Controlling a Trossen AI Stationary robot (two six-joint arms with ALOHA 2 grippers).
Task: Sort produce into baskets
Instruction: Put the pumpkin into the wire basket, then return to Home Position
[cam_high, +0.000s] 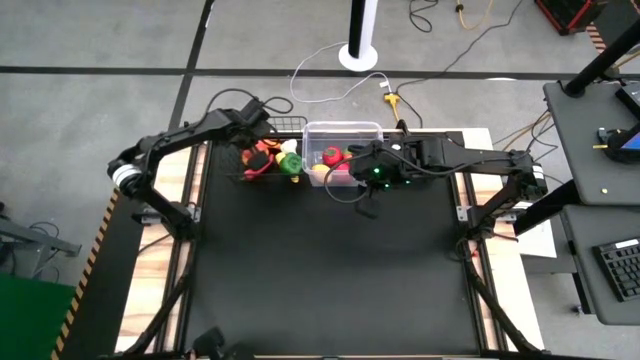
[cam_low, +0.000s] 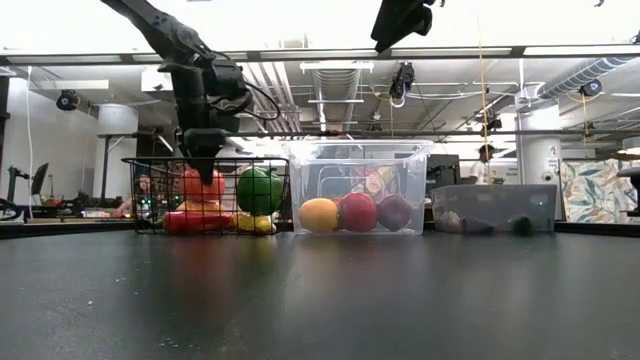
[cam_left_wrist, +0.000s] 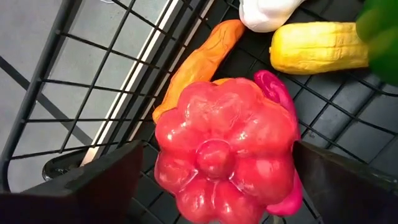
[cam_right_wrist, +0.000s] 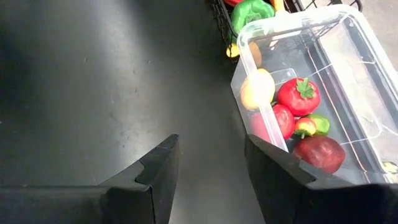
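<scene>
**Gloss, wire and matt black**

The red pumpkin (cam_left_wrist: 225, 152) is glossy moulded plastic with smooth lobes. The black wire basket (cam_left_wrist: 93, 93) is thin, dark-coated metal rod. At its three o'clock, the clear plastic bin (cam_right_wrist: 249, 37) is transparent and smooth, with shiny toy fruit inside. The table (cam_high: 320, 280) has a matt black, faintly reflective top.

A lab or workshop: exposed ceiling ducts (cam_low: 600, 70), floor cables (cam_high: 330, 60), a keyboard (cam_high: 620, 268) on a side desk.
</scene>
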